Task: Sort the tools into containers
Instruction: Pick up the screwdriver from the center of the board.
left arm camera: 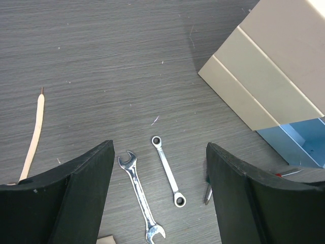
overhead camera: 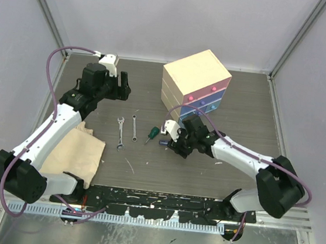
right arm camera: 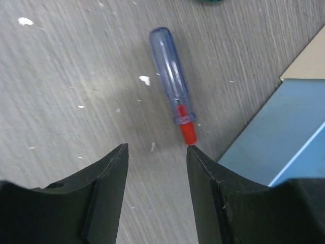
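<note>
Right gripper (right arm camera: 156, 147) parted, empty; wrist view shows blue-handled screwdriver (right arm camera: 170, 76), top view barely. Left gripper (left arm camera: 159, 144) wide, empty.

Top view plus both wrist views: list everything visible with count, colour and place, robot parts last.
chest: one, cream, far centre-right of the table
blue drawer: one, lowest, pulled out
open-end wrench: one, silver, mid-table
ring wrench: one, silver, just right of the other
green-handled screwdriver: one, right of the wrenches
clear blue-handled screwdriver: one, red collar, on the table beside the blue drawer
cloth: one, beige, near left
stick: one, pale wood, left of the wrenches
table: one, dark grey
left gripper: open, empty, above the wrenches
right gripper: open, empty, at the clear screwdriver
</note>
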Motion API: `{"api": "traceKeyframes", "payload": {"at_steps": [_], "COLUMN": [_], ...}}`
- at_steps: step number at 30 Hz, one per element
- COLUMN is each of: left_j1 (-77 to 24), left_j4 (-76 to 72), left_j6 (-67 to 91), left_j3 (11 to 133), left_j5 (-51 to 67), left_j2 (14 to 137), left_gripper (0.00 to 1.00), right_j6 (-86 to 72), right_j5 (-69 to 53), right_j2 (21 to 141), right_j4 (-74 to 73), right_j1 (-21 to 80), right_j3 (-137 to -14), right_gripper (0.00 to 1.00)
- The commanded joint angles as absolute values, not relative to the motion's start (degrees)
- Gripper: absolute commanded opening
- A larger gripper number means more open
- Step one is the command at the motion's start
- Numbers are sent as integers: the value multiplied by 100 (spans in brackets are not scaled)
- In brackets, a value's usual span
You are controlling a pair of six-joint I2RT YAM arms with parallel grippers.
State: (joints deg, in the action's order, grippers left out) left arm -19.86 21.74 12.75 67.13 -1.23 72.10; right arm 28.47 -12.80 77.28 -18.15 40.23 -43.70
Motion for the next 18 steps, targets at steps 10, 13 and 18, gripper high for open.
{"api": "traceKeyframes", "payload": {"at_steps": [10,13,18], "left_j1": [-1961,-1964,-1961], "left_j4": [2001,1994,2005], "left_j6": [1200,1197,1182], "left_j3": [6702,6698,6698], "left_j5": [-89,-93,-101], "left_j2": [7164,7174,7189], "left_gripper": [74,75,75], "right_j6": [4061,4075,4076], "right_j5": [-1541,-1613,-1680], "right_j2": [8879,9057,9345], "right_j4": [-2135,-2174,-2302], "right_j1": [3448,3403,3393], "right_j3": [-5404,-5498,-5606], "right_gripper": [53,50,45]}}
